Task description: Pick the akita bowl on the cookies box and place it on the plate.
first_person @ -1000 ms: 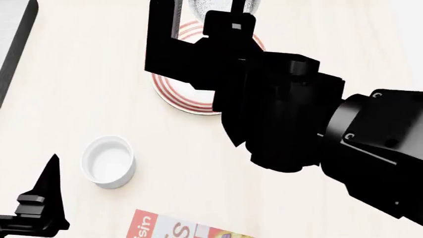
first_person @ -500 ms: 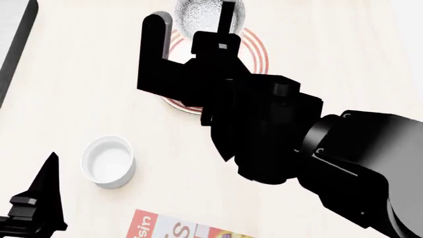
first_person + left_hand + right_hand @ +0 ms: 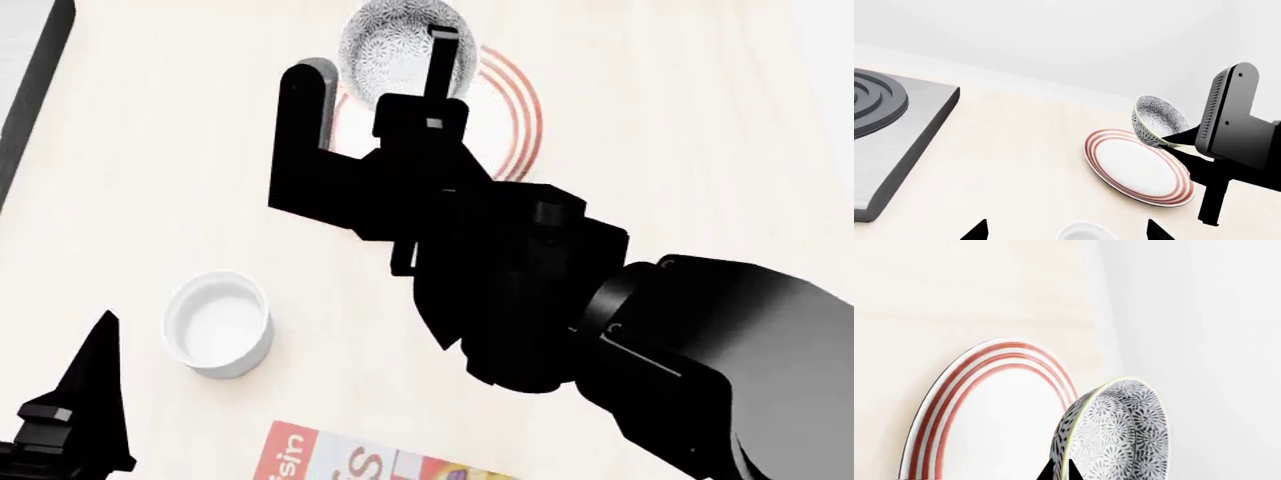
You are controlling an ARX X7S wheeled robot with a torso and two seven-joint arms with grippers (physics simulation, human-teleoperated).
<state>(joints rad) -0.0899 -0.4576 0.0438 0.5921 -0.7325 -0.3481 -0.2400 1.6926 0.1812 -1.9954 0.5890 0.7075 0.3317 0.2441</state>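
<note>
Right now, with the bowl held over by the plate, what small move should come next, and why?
Probably draw the right gripper back toward the plate's middle, then lower. It pinches the bowl's rim, and in the left wrist view the bowl hangs tilted above the plate's far edge, not over its centre.

Plate point(image 3: 1137, 172) centre bare; akita bowl point(image 3: 1156, 121) at far rim; stove point(image 3: 881, 135) well apart.

Right pincer point(image 3: 380, 75) pulled back, akita bowl point(image 3: 400, 42) uncovered over plate point(image 3: 514, 110).
</note>
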